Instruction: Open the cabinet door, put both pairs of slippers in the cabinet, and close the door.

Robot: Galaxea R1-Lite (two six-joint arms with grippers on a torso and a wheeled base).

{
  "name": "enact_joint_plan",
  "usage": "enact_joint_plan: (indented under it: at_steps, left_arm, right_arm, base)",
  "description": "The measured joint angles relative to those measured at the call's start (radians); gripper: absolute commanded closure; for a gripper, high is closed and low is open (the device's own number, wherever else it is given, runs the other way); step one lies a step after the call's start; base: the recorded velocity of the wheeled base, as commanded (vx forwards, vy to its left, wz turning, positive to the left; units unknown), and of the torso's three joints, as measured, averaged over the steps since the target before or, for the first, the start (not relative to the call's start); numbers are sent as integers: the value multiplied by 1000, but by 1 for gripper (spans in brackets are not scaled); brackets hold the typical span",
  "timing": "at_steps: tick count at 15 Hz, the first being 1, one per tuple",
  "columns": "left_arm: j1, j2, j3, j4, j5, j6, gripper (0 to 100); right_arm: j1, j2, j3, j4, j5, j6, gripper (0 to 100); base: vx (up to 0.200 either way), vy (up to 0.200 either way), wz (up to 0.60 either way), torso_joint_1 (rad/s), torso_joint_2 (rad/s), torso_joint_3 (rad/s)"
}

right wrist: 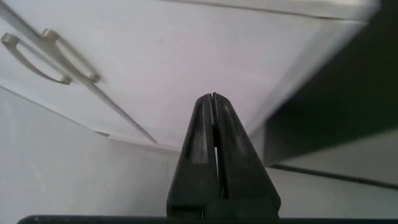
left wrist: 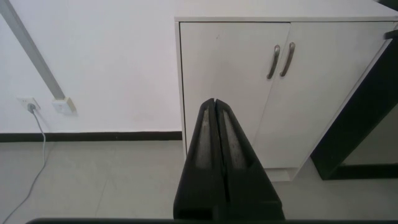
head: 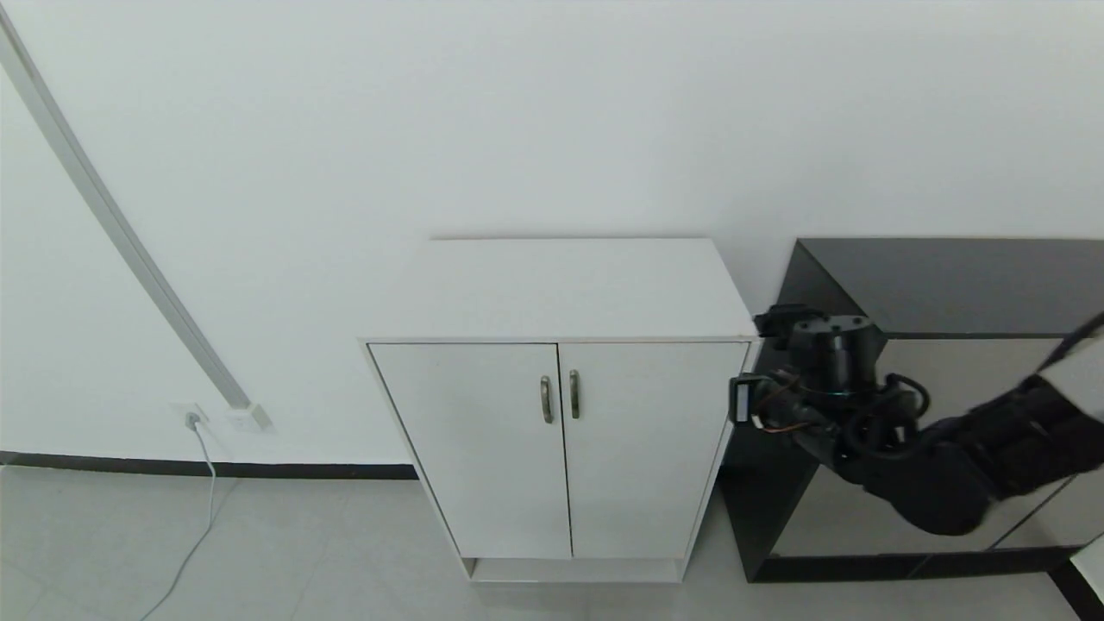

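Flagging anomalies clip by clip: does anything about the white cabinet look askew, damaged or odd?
Nothing stands out. The white cabinet stands square, its two doors shut flush, both handles upright side by side.

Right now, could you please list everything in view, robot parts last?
white cabinet: one, white, against the wall.
doors: two, white, both shut.
handles: two, grey metal, where the doors meet.
black cabinet: one, black, right of the white cabinet.
wall socket: one, white, low on the wall, left.
cable: one, grey, from the socket down to the floor.
conduit: one, pale grey, slanting down the wall.
left pincer: one, black, shut, facing the cabinet front.
right pincer: one, black, shut, by the white cabinet's right side.
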Motion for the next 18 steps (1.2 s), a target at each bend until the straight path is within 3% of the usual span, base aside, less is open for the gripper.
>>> enact_joint_plan:
  at_steps: [4,8,13,18]
  left_arm:
    - [0,0,0,0,0,0,100]
    - [0,0,0,0,0,0,100]
    - [0,0,0,1,0,0,100]
    - [0,0,0,0,0,0,100]
  right_arm:
    - [-145,-364,344,25,-55,-49,100]
    - [-253,-732,627,163,48,-102,100]
    - [-285,-1105,790,535,248,-115,100]
    - [-284,-1221,848,632,289,-116,100]
  base:
    - [0,0,0,0,0,0]
    - [0,0,0,0,0,0]
    - [0,0,0,0,0,0]
    - [0,0,0,0,0,0]
